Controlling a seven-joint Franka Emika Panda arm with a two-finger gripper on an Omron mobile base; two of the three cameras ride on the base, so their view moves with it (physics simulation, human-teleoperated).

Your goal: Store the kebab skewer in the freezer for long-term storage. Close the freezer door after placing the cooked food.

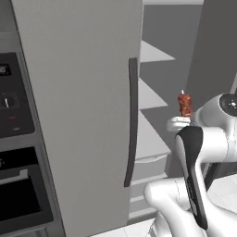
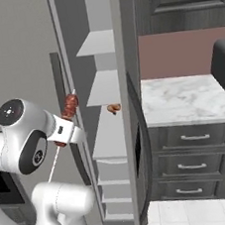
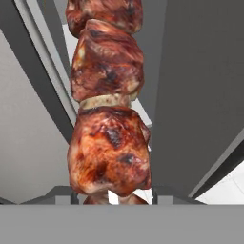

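The kebab skewer (image 3: 107,119) stands pinched between the closed fingers of the gripper (image 3: 113,194), meat chunks rising above them and its pale stick trailing below in the right base view. The arm is bent, hand raised before the open freezer (image 2: 99,46) (white shelves exposed), where a small brown item (image 2: 114,108) lies on a middle shelf.

Kebab skewer (image 3: 108,143) meat is looking glossy, rough, charred, just left of freezer door (image 2: 136,131), which is showing smooth matt grey. Right of that door, countertop (image 2: 183,101) is looking polished, marble-like w/ veins.
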